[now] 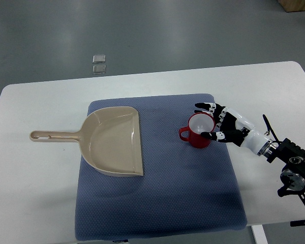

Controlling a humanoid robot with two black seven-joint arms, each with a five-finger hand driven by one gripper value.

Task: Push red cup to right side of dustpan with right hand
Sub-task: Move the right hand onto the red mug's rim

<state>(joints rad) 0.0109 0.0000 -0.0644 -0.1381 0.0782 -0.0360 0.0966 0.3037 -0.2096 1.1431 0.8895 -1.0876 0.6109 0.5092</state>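
Top view, looking steeply down on a white bench (40, 101) covered in its middle by a blue-grey mat (157, 203). Upright on the mat, right of centre: red cup (198, 130), white inside, handle turned toward the left. Left of the cup and clear of it, separated by a strip of bare mat: beige dustpan (114, 142), lying flat, straight open edge facing the cup, long handle reaching left off the mat onto the bench. Coming in from the right edge: right hand (221, 123), black and white, fingers loosely curved around the cup's right side, one fingertip (199, 106) near the far rim, another at the near rim; touching or nearly so, not closed in a firm grasp. Whether actual contact exists cannot be told. On the grey floor beyond the bench: two small clear square objects (99, 64).
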